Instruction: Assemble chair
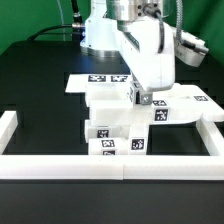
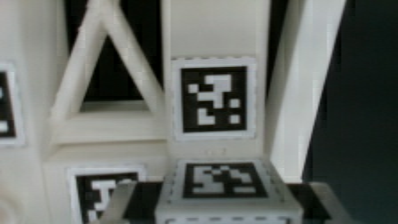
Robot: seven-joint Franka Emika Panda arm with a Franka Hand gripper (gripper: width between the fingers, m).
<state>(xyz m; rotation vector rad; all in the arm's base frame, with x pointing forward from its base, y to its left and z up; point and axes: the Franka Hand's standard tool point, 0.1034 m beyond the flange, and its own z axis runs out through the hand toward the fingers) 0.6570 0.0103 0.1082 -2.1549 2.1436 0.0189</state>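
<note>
The chair parts (image 1: 112,122) stand grouped in the middle of the table: white blocks and panels with black-and-white tags. My gripper (image 1: 141,99) hangs over their upper right side in the exterior view and is shut on a small white tagged part. In the wrist view that part (image 2: 217,182) sits between my two dark fingers (image 2: 132,206), tag facing the camera. Close behind it stands the A-braced frame (image 2: 299,90) with a large tag (image 2: 214,95). Whether the held part touches the frame is hidden.
A long low white border rail (image 1: 60,167) runs along the front, with side pieces at the exterior view's left (image 1: 8,125) and right (image 1: 206,135). The marker board (image 1: 95,80) lies flat behind the parts. A flat white tagged panel (image 1: 190,101) lies to the right. The arm's base (image 1: 100,35) stands at the back.
</note>
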